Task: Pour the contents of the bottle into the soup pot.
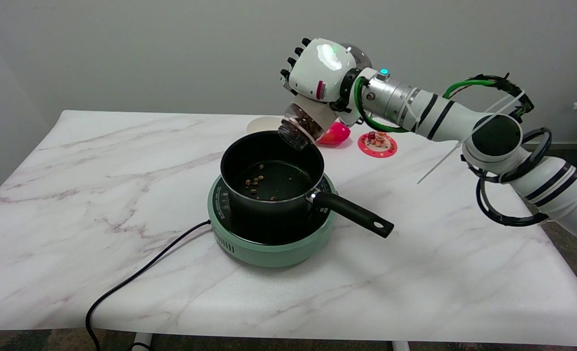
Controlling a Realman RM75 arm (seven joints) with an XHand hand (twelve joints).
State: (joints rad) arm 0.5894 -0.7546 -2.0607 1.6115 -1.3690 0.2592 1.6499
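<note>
A black soup pot (272, 181) with a long black handle (354, 213) stands on a mint-green hotplate (272, 243) mid-table. Several brown bits (255, 183) lie on its bottom. My right hand (320, 73) grips a clear bottle (302, 125) holding brown pieces. The bottle is tilted, mouth down to the left, just above the pot's far right rim. The hand's back faces the camera and hides most of the fingers and the bottle's base.
A black power cord (137, 275) runs from the hotplate off the table's front left edge. Behind the pot lie a pink object (335, 134), a white disc (264, 124) and a red coaster (377, 144) with small items. The marble table (98, 170) ends near the bottom.
</note>
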